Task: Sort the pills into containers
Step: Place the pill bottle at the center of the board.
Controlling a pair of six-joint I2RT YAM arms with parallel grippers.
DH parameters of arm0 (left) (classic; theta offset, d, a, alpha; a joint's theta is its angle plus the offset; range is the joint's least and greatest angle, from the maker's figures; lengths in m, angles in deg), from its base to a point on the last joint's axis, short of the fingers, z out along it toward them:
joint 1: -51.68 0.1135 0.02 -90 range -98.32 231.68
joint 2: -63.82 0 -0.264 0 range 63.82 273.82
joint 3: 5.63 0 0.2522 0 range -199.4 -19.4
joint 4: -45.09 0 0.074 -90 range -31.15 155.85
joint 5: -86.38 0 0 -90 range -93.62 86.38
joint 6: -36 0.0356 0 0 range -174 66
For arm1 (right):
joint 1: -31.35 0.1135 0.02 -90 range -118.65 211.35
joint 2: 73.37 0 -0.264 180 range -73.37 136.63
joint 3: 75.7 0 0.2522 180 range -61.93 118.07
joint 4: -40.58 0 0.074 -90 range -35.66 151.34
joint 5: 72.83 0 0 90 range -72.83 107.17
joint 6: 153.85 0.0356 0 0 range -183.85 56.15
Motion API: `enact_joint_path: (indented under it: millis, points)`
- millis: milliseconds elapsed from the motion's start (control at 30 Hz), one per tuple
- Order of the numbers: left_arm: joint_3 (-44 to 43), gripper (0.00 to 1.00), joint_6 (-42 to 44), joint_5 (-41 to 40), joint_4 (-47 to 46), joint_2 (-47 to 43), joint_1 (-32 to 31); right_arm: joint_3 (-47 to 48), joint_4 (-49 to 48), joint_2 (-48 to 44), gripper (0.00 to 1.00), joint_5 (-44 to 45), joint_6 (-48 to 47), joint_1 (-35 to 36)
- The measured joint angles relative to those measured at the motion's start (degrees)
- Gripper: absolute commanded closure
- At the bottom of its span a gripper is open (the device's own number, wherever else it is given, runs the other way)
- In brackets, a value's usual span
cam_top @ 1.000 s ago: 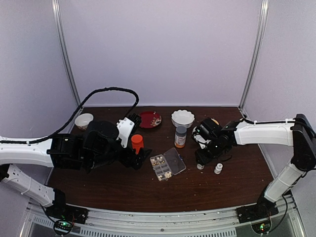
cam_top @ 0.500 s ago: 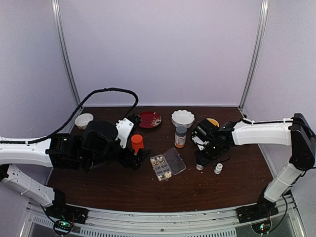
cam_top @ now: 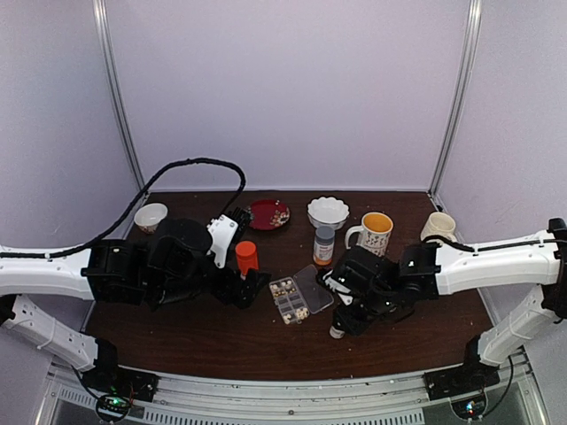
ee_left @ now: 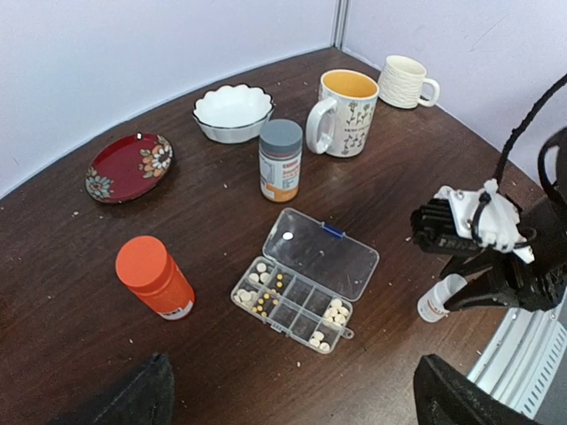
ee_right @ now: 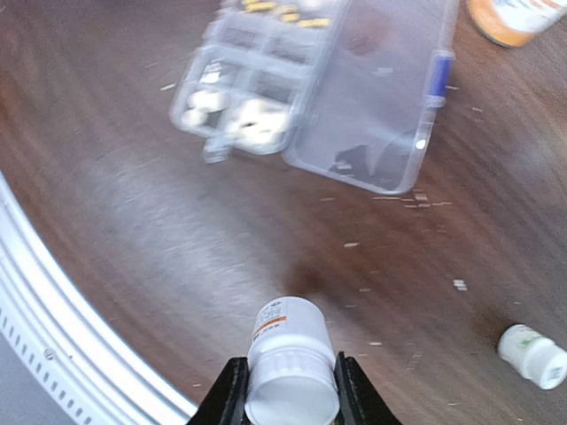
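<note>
The pills (ee_left: 335, 312) are sitting in the cells of the clear pill box (ee_left: 268, 312), pale clusters in some compartments and a few yellowish ones in another. The box lies mid-table with its hinged lid (ee_left: 323, 252) thrown flat open on the far side.

Just to the right of the box, my right gripper (ee_right: 292, 390) is pinching a small white bottle (ee_right: 292, 363). Both fingers press on its sides, and from the left wrist view the bottle leans over. I cannot tell whether it touches the table (ee_left: 80, 266).

A second small white bottle (ee_right: 532, 354) stands upright nearby.

On the other side of the box, my left gripper (ee_left: 291, 376) is spread wide and holds nothing.

An orange-red bottle (ee_left: 153, 276) stands left of the box. Behind it are a grey-capped bottle (ee_left: 280, 159), a flowered mug (ee_left: 344, 113), a ribbed white mug (ee_left: 406, 81), a scalloped white bowl (ee_left: 233, 111) and a red plate (ee_left: 129, 166).
</note>
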Motion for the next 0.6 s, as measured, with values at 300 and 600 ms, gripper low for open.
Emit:
enact_joint_path:
  millis: [300, 600]
  points:
    - [1.5, 0.02, -6.0, 5.1, 3.3, 0.0, 0.1, 4.3, -2.9, 7.3, 0.76, -0.7, 3.1, 8.3]
    - [7.4, 0.02, -8.9, 7.2, 4.6, -1.5, 0.1, 6.6, -4.4, 11.2, 0.31, 1.1, 5.0, 9.5]
